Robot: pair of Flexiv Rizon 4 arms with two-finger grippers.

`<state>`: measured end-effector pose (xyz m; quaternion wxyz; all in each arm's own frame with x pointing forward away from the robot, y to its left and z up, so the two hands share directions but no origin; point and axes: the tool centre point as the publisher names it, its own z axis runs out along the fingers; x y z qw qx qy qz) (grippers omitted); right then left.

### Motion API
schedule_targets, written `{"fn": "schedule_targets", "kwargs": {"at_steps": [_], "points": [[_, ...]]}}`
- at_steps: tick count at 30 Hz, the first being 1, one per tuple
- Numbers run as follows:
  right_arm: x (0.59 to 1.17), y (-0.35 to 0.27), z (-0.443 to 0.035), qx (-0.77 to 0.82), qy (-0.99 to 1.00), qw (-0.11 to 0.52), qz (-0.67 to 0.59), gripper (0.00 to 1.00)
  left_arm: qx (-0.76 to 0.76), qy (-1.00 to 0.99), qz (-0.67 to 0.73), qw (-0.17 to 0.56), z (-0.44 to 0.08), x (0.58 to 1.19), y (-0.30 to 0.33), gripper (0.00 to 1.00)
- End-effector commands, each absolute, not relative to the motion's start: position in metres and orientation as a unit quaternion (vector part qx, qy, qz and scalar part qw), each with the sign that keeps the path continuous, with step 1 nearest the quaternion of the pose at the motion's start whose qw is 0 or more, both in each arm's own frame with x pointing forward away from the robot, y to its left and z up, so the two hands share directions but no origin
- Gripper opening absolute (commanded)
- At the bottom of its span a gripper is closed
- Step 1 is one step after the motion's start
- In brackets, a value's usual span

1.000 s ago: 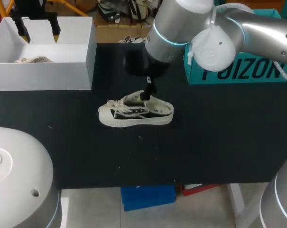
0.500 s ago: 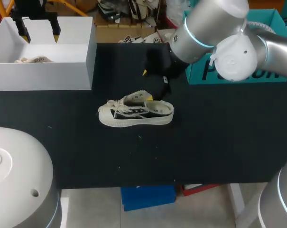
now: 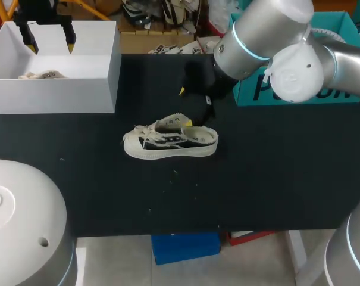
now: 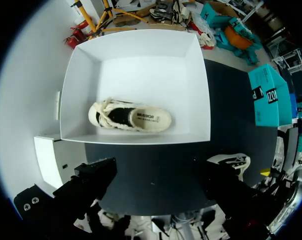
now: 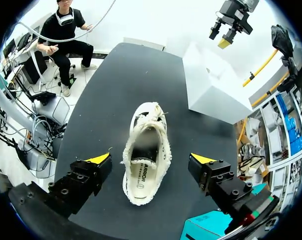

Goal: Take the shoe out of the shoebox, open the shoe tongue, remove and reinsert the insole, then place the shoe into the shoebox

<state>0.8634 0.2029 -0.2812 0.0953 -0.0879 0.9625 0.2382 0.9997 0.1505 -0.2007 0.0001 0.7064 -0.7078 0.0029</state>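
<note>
place: robot lab bench | evidence: my left arm (image 3: 19, 226) and my right arm (image 3: 269, 36) share one black table (image 3: 275, 179) | on it: white shoebox (image 3: 55, 95), teal box (image 4: 275, 90), single shoe (image 3: 171, 143) | confidence: medium

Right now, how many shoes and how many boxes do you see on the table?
Shoes: 2 (shoe on the table; shoe in the box)
Boxes: 2 (white shoebox; teal box)
Total: 4
</note>
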Motion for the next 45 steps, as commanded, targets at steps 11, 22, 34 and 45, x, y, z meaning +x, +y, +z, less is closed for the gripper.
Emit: {"fn": "schedule_targets", "kwargs": {"at_steps": [11, 22, 34, 45], "points": [[0.838, 0.183, -0.294, -0.053, 0.96, 0.093, 0.26, 1.0, 0.707, -0.708, 0.002, 0.0, -0.2, 1.0, 0.15, 1.0], [0.843, 0.167, -0.319, -0.019, 0.953, 0.08, 0.291, 1.0, 0.707, -0.708, 0.002, 0.0, -0.2, 1.0, 0.15, 1.0], [0.852, 0.146, -0.361, 0.012, 0.941, 0.075, 0.329, 1.0, 0.707, -0.708, 0.002, 0.0, -0.2, 1.0, 0.15, 1.0], [0.879, 0.137, -0.391, -0.001, 0.934, 0.062, 0.353, 1.0, 0.707, -0.708, 0.002, 0.0, -0.2, 1.0, 0.15, 1.0]]}}
